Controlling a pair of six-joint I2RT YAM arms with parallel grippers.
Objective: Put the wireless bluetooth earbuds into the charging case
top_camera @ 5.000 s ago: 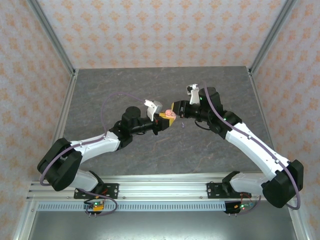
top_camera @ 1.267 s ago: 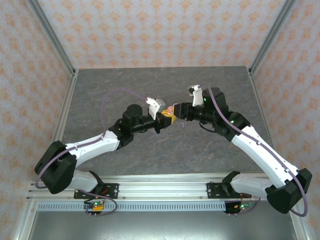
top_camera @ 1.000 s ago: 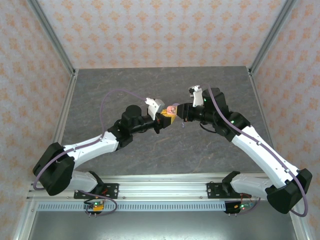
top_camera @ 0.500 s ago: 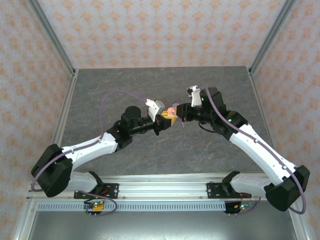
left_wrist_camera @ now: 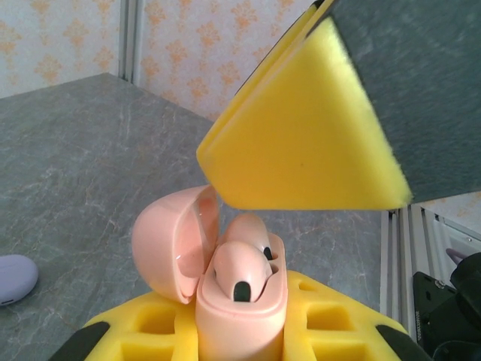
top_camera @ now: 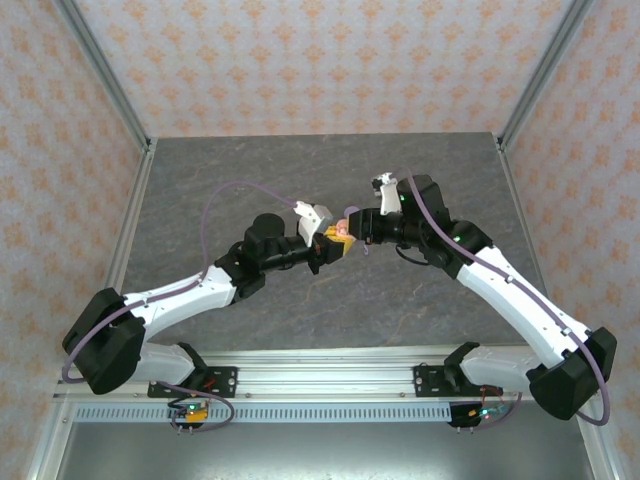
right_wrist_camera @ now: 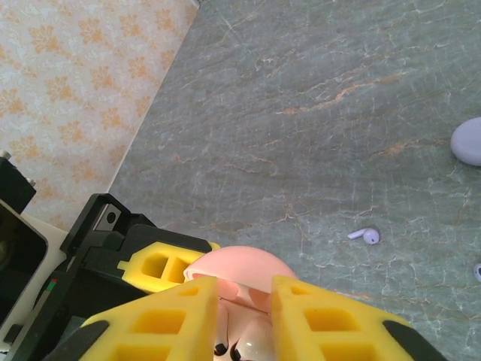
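Roughly half done: 2 pink earbuds (left_wrist_camera: 239,267) seated in pink case (left_wrist_camera: 240,320), clamped by left gripper (top_camera: 333,244). Cannot tell grip of right gripper (right_wrist_camera: 244,289). Remaining: lilac earbud (right_wrist_camera: 364,235) on table (right_wrist_camera: 316,90).

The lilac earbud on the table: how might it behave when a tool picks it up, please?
The lilac earbud looks tiny and smooth, so it is probably light and may slip from a grip. Its rounded head and thin stem suggest it would pivot or skid if pushed.

The lilac case (right_wrist_camera: 467,141) is cut by the right edge; the pink case's (left_wrist_camera: 240,301) base sits hidden between yellow pads (left_wrist_camera: 150,331).
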